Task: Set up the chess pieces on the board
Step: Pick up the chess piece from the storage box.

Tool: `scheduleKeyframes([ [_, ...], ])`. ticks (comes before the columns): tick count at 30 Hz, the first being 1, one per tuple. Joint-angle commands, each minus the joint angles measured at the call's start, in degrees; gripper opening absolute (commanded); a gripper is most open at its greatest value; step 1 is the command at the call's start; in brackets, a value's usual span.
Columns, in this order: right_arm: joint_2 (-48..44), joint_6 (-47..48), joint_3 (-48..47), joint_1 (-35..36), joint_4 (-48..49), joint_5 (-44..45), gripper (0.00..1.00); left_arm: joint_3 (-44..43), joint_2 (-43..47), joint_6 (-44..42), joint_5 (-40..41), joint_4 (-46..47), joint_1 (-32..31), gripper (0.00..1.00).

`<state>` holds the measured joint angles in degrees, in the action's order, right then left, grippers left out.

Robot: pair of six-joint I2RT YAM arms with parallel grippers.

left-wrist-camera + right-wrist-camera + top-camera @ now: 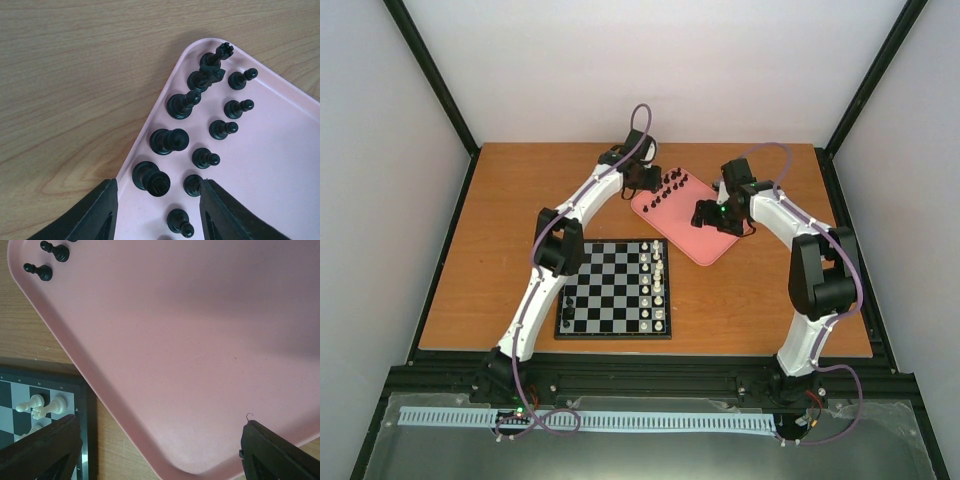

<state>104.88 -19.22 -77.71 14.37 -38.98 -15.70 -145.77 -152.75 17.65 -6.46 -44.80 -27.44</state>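
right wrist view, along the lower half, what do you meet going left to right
cream-white chess pieces → dark border of the black-and-grey checkered chessboard → strip of light wooden table → pink rounded tray

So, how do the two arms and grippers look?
The left arm and right arm have white links and black joints. A purple cable loops along each. The fingers are black wedges. A green light glows near the right gripper.
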Motion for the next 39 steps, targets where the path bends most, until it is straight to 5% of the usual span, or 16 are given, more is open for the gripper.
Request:
scheduleKeyframes([
  [1,1.0,0.8,-1.6,-0.2,0.1,-0.3,1.0,-2.7,-1.4,-1.1,-0.2,0.7,-0.1,0.47],
  [14,1.7,1.0,-1.7,-0.2,0.2,-0.9,1.0,-3.3,-2.5,-0.9,0.2,1.4,-0.1,0.45],
  [39,2.8,1.2,-2.2,-0.3,0.0,-1.4,1.0,-4.4,-4.5,0.0,0.4,4.0,-0.1,0.17],
])
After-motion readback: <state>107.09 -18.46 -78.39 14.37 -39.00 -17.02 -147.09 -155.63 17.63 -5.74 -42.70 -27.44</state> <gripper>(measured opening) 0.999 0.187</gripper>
